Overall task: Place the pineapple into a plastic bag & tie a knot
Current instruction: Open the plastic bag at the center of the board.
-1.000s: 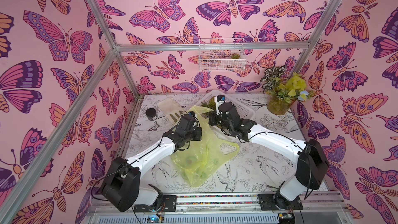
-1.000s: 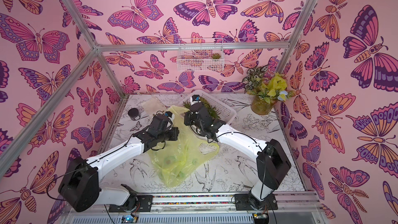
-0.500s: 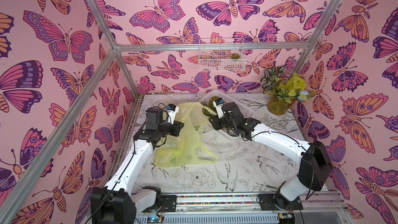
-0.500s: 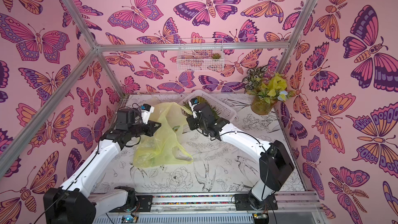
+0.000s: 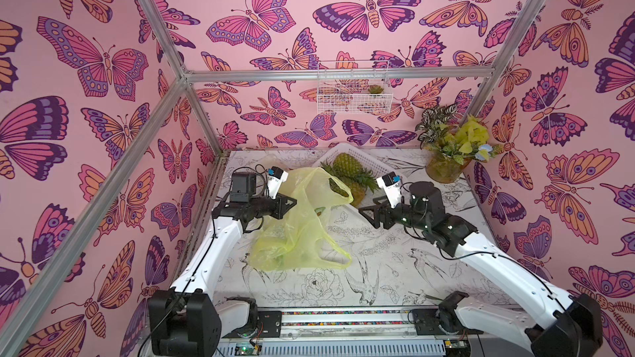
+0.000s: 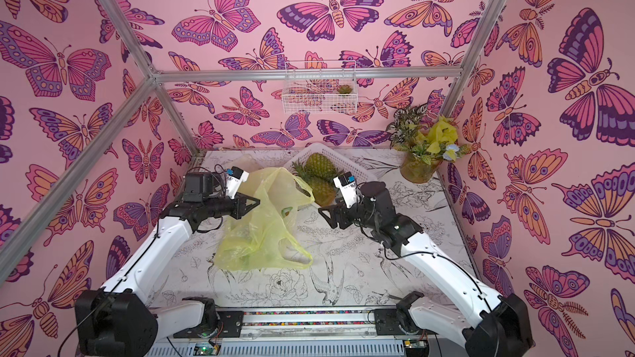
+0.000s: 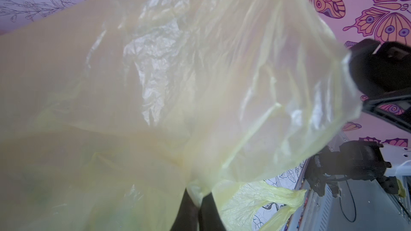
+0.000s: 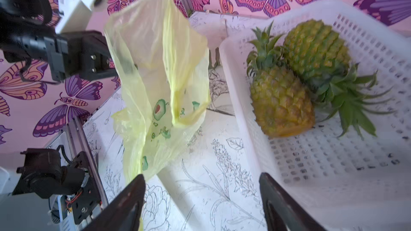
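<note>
- The left end effector is clamped shut on a gathered fold of the plastic bag and holds its upper part off the table.
- The right end effector has its jaws spread wide and carries nothing. It hovers between the bag and the white perforated basket.
- The bag hangs limp toward the table's left edge, its lower part crumpled on the surface. One handle loop lies toward the near edge.
- Two pineapples lie side by side in the basket at the table's far edge; the nearer pineapple has its crown pointing away from the other's.
- The film looks thin, light and slippery, probably easy to tear. The free rim or loop opposite the left grip seems the best hold for spreading the mouth.
- The pineapple looks heavy, stiff and rough-skinned, so a grasp across its body seems safer than one on the leaves.
- Nothing is in the bag, and no knot is tied.
- Plastic fills the left wrist view, so I cannot tell which layers are pinched or where the mouth lies. In both top views the bag covers part of the nearer pineapple.
</note>
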`<state>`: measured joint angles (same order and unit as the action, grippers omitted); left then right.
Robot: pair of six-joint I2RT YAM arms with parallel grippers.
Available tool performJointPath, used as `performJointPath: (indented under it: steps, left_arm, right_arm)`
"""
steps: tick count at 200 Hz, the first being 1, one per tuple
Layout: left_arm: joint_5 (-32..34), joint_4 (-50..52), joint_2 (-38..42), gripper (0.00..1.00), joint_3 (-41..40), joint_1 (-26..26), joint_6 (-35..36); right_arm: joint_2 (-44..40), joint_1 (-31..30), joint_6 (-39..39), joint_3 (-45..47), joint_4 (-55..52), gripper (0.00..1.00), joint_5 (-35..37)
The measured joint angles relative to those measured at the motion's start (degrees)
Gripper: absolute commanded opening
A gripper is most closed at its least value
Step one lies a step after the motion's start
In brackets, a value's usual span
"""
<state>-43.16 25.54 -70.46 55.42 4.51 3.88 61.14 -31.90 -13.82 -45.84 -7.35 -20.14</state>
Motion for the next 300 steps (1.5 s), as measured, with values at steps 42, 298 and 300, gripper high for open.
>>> performJointPath:
  steps: [42, 298, 300]
  left_arm:
    - [-3.5, 0.0, 0.6, 0.00, -0.3, 0.0, 0.8]
    - [32.8, -2.8, 20.6, 0.76, -7.6, 31.3, -36.0]
    - [33.2, -2.8, 20.3, 0.76, -7.6, 31.8, -36.3]
  right_arm:
    - [4.6, -0.7, -4.0, 6.9, 8.2, 0.88, -1.8]
    - [24.5, -17.5, -19.0, -20.2, 5.6, 0.00, 23.6]
    - [24.5, -17.6, -19.2, -20.4, 5.3, 0.00, 23.7]
